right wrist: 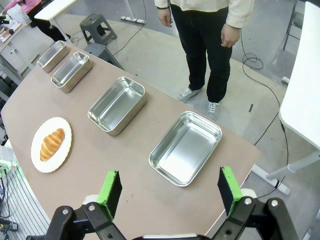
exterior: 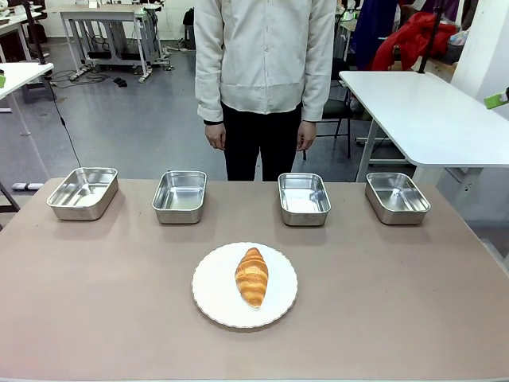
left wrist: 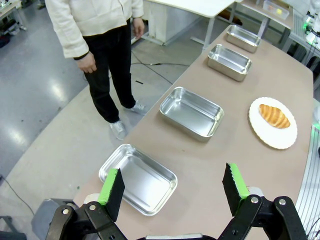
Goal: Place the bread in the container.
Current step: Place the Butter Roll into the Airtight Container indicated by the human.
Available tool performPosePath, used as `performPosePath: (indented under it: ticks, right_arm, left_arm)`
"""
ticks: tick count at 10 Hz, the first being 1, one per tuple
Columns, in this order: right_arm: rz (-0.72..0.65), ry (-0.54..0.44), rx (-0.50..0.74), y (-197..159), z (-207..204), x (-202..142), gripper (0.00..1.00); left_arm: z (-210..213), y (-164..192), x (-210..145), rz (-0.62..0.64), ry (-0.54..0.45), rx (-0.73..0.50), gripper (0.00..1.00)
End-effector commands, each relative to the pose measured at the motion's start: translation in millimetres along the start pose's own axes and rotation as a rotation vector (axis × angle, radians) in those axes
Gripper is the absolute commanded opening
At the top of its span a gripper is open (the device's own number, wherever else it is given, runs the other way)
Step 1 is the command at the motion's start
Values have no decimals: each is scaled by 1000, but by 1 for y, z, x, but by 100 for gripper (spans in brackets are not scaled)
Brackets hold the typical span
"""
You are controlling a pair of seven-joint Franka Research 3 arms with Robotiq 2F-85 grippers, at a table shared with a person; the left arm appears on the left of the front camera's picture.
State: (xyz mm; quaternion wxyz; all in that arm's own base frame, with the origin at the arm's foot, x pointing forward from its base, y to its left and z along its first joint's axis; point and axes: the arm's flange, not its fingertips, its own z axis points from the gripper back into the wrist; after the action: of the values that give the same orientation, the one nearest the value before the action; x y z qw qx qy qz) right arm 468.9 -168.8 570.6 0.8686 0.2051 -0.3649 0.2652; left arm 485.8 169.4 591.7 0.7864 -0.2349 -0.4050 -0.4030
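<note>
On plate (exterior: 211, 301), bread (exterior: 251, 276) well apart from open left claw (left wrist: 172, 172), open right claw (right wrist: 170, 174)

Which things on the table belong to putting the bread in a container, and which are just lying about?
Job: bread; four alike steel pans, which one unclear.
Lying about: white plate under the bread.

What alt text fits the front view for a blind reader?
A croissant lies on a round white plate at the near middle of a brown table; four empty steel pans line its far edge, and a person stands behind them, hands down.
</note>
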Motion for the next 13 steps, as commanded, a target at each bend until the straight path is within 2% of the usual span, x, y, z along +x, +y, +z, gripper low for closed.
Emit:
performPosePath:
  ticks: [1, 13]
  right_arm:
    - [3, -11, 7, 0, -1, 1, 100]
    - [3, -11, 7, 0, -1, 1, 100]
  left_arm:
    - [0, -1, 1, -2, -6, -2, 100]
    - [0, -1, 1, -2, -6, -2, 100]
